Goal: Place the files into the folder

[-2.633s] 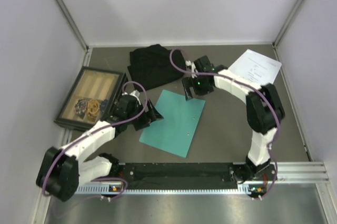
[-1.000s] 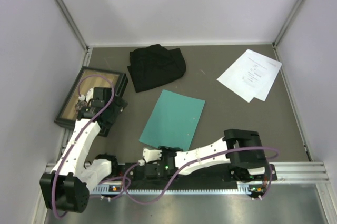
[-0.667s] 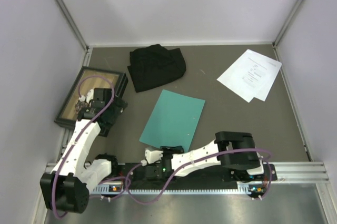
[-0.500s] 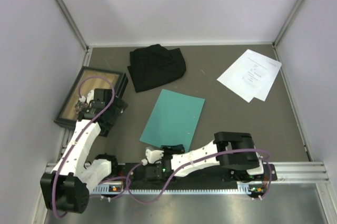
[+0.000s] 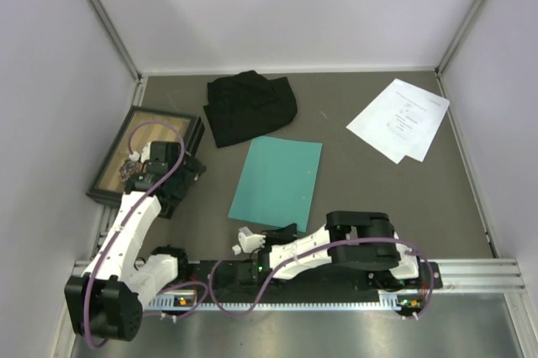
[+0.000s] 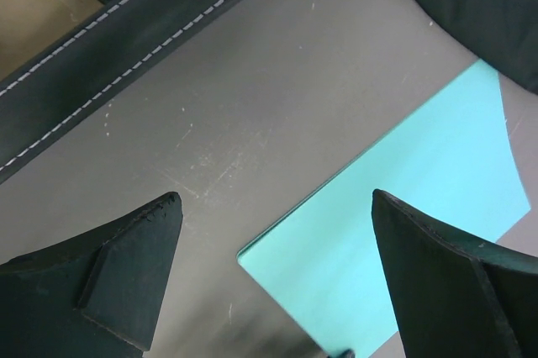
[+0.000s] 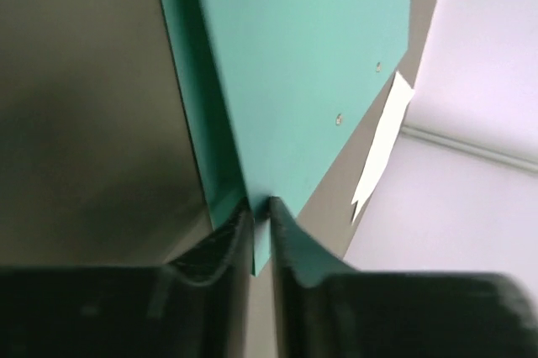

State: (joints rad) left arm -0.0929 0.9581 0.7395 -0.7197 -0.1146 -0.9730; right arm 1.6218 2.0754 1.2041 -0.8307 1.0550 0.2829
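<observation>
Lying flat on the tabletop: the teal folder. Pinching its near edge, fingers almost together on the card: the right hand. Lying well apart at the far right: 2 files, print too small for reading. Hovering spread wide, gripping nothing, left of the folder by the tray: the left hand.

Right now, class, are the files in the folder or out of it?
Out. The files lie overlapped far to the right, well apart from the folder.
</observation>
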